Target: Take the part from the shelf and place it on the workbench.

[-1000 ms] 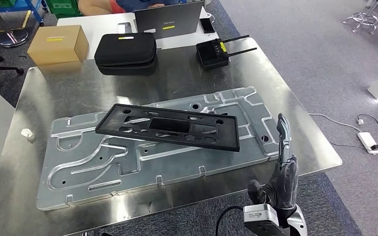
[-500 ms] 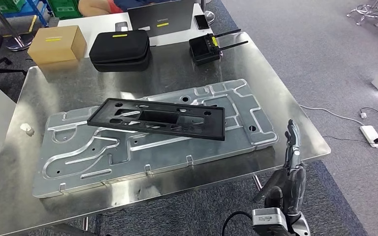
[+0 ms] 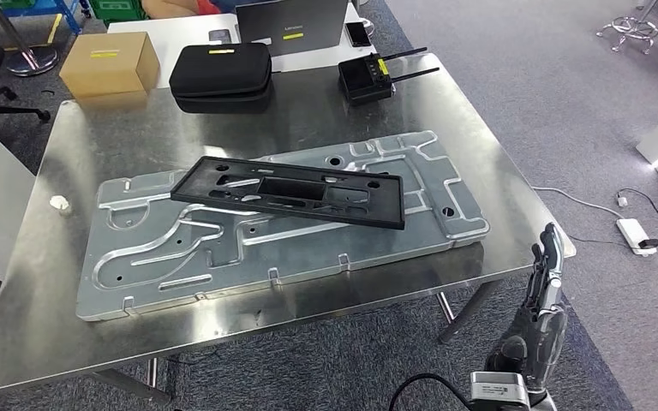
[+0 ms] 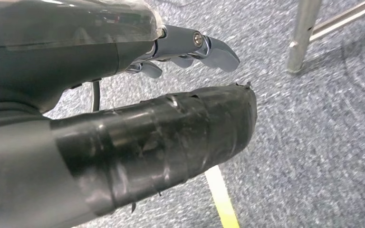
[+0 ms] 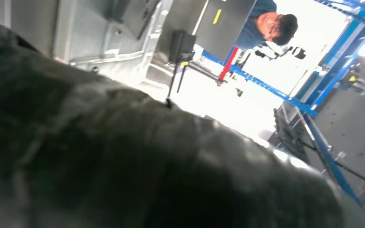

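Observation:
The black rectangular part (image 3: 291, 193) lies flat and slightly askew on a large machined aluminium plate (image 3: 180, 257) on the steel workbench (image 3: 77, 137). My right hand (image 3: 541, 308) is off the bench's near right corner, over the carpet, with its fingers straight and apart and nothing in it. In the right wrist view the back of that hand (image 5: 123, 166) is a dark blur, with the plate (image 5: 90, 28) beyond it. My left hand (image 4: 147, 128) hangs over the floor, its taped thumb and silver fingers (image 4: 195, 45) apart and holding nothing.
At the bench's far edge stand a cardboard box (image 3: 110, 62), a black zip case (image 3: 220, 75) and a black radio unit with antennas (image 3: 367, 77), with a laptop (image 3: 291, 26) behind. A power strip (image 3: 632, 235) lies on the carpet at right. A person (image 5: 271, 26) sits beyond.
The whole view has shifted and the bench now sits farther off. My right hand has dropped from over the bench's near edge to below and beside its corner. The part rests where it was.

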`<move>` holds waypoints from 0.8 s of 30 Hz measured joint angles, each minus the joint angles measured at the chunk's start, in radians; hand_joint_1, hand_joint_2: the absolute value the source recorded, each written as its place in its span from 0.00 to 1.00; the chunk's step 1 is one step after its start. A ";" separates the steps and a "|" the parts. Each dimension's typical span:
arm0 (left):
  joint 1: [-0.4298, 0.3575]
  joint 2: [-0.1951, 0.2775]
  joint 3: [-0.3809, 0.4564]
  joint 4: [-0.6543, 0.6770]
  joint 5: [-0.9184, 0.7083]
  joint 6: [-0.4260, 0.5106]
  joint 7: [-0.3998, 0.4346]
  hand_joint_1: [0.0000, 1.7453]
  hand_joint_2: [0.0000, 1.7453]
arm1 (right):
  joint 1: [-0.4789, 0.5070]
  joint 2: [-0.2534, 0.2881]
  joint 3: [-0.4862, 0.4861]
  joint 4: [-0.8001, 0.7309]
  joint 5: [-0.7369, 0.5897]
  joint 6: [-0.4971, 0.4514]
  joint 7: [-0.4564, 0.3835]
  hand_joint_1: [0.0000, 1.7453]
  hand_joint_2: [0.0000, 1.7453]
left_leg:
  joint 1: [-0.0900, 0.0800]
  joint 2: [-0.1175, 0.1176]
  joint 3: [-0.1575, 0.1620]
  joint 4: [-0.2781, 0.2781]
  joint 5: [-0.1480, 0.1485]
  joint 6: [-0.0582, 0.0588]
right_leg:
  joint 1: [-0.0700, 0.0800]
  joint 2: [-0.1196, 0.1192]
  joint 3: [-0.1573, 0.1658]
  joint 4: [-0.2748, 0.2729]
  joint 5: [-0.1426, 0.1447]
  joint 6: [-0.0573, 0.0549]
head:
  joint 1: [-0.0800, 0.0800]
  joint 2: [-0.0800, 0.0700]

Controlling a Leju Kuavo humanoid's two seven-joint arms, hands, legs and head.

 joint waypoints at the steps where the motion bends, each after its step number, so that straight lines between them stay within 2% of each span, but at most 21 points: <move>1: 0.000 -0.001 0.002 0.000 0.001 0.000 0.000 0.00 0.00 | 0.003 0.001 -0.006 -0.001 -0.004 -0.001 -0.001 0.00 0.00 | 0.001 0.000 -0.006 0.004 0.002 -0.003 | -0.003 0.000 0.043 -0.065 0.028 0.001 | 0.000 0.000; 3: 0.000 -0.002 0.007 0.000 0.003 0.001 0.000 0.00 0.00 | 0.007 0.005 -0.018 -0.002 -0.010 -0.003 -0.003 0.00 0.00 | -0.001 -0.001 -0.014 0.015 0.005 -0.012 | -0.003 0.001 0.118 -0.193 0.065 -0.003 | 0.000 0.000; 4: -0.001 -0.002 0.010 0.000 0.003 0.002 0.000 0.00 0.00 | 0.010 0.007 -0.023 -0.002 -0.012 -0.003 -0.004 0.00 0.00 | -0.002 -0.001 -0.017 0.018 0.007 -0.017 | -0.001 0.002 0.133 -0.224 0.071 -0.007 | 0.000 0.000; 7: 0.000 -0.002 0.015 0.000 0.005 0.004 0.000 0.00 0.00 | 0.020 0.014 -0.037 -0.002 -0.019 -0.005 -0.005 0.00 0.00 | -0.002 -0.002 -0.020 0.017 0.016 -0.038 | 0.004 0.003 0.127 -0.233 0.084 -0.027 | -0.001 0.000; 8: 0.000 -0.002 0.015 0.000 0.006 0.004 0.000 0.00 0.00 | 0.021 0.018 -0.041 -0.002 -0.021 -0.004 -0.005 0.00 0.00 | 0.000 -0.002 -0.025 0.023 0.008 -0.044 | 0.003 0.002 0.123 -0.235 0.091 -0.036 | -0.001 0.000; 9: 0.001 -0.002 0.016 0.000 0.007 0.004 0.000 0.00 0.00 | 0.023 0.022 -0.044 -0.002 -0.023 -0.004 -0.005 0.00 0.00 | 0.001 -0.003 -0.037 0.047 -0.015 -0.048 | 0.002 0.001 0.117 -0.237 0.099 -0.045 | -0.001 0.000; 10: 0.001 -0.002 0.016 0.000 0.008 0.004 0.000 0.00 0.00 | 0.025 0.027 -0.047 -0.001 -0.024 -0.004 -0.005 0.00 0.00 | 0.003 -0.003 -0.056 0.093 -0.053 -0.053 | 0.001 -0.001 0.108 -0.239 0.108 -0.054 | -0.001 0.000; 12: 0.002 -0.002 0.016 0.000 0.008 0.005 0.000 0.00 0.00 | 0.032 0.033 -0.053 0.001 -0.028 -0.003 -0.005 0.00 0.00 | 0.004 -0.003 -0.104 0.226 -0.142 -0.057 | 0.005 -0.002 0.086 -0.238 0.123 -0.062 | -0.002 0.000; 13: 0.002 -0.002 0.017 0.000 0.008 0.005 0.001 0.00 0.00 | 0.035 0.035 -0.057 0.003 -0.029 -0.003 -0.005 0.00 0.00 | 0.004 -0.003 -0.118 0.278 -0.168 -0.058 | 0.008 -0.003 0.074 -0.238 0.130 -0.063 | -0.002 0.000; 14: 0.002 -0.002 0.017 0.000 0.008 0.005 0.001 0.00 0.00 | 0.039 0.037 -0.060 0.005 -0.031 -0.003 -0.005 0.00 0.00 | 0.004 -0.003 -0.113 0.296 -0.174 -0.057 | 0.010 -0.003 0.064 -0.236 0.137 -0.063 | -0.002 0.000; 15: 0.002 -0.002 0.017 0.000 0.008 0.006 0.002 0.00 0.00 | 0.042 0.039 -0.065 0.007 -0.032 -0.004 -0.005 0.00 0.00 | 0.003 -0.003 -0.087 0.273 -0.163 -0.054 | 0.012 -0.003 0.056 -0.235 0.143 -0.062 | -0.002 0.000; 18: 0.000 0.000 0.019 0.000 0.010 0.010 0.005 0.00 0.00 | 0.049 0.045 -0.077 0.010 -0.039 -0.004 -0.005 0.00 0.00 | -0.005 -0.003 0.056 0.059 -0.098 -0.035 | 0.016 -0.003 0.041 -0.230 0.158 -0.056 | -0.002 0.000; 19: -0.002 0.001 0.020 -0.001 0.011 0.012 0.006 0.00 0.00 | 0.051 0.046 -0.081 0.010 -0.041 -0.005 -0.004 0.00 0.00 | -0.009 -0.003 0.082 0.011 -0.087 -0.029 | 0.016 -0.003 0.038 -0.229 0.162 -0.051 | -0.002 0.000; 20: -0.003 0.002 0.020 -0.001 0.011 0.013 0.006 0.00 0.00 | 0.052 0.048 -0.085 0.011 -0.042 -0.005 -0.004 0.00 0.00 | -0.013 -0.003 0.089 -0.008 -0.084 -0.024 | 0.015 -0.004 0.037 -0.229 0.167 -0.044 | -0.002 0.000; 22: -0.002 0.002 0.022 -0.001 0.012 0.014 0.007 0.00 0.00 | 0.054 0.050 -0.092 0.014 -0.045 -0.005 -0.003 0.00 0.00 | -0.015 -0.003 0.084 -0.012 -0.069 -0.014 | 0.013 -0.005 0.036 -0.232 0.178 -0.031 | -0.002 0.000; 23: -0.002 0.001 0.023 -0.001 0.012 0.014 0.007 0.00 0.00 | 0.056 0.050 -0.095 0.016 -0.046 -0.005 -0.003 0.00 0.00 | -0.013 -0.001 0.081 -0.017 -0.059 -0.008 | 0.013 -0.004 0.033 -0.228 0.173 -0.024 | -0.001 0.000; 24: -0.002 0.001 0.023 0.000 0.012 0.014 0.008 0.00 0.00 | 0.058 0.051 -0.099 0.016 -0.047 -0.004 -0.003 0.00 0.00 | -0.010 0.002 0.076 -0.022 -0.048 -0.002 | 0.012 -0.003 0.027 -0.212 0.154 -0.020 | 0.000 0.000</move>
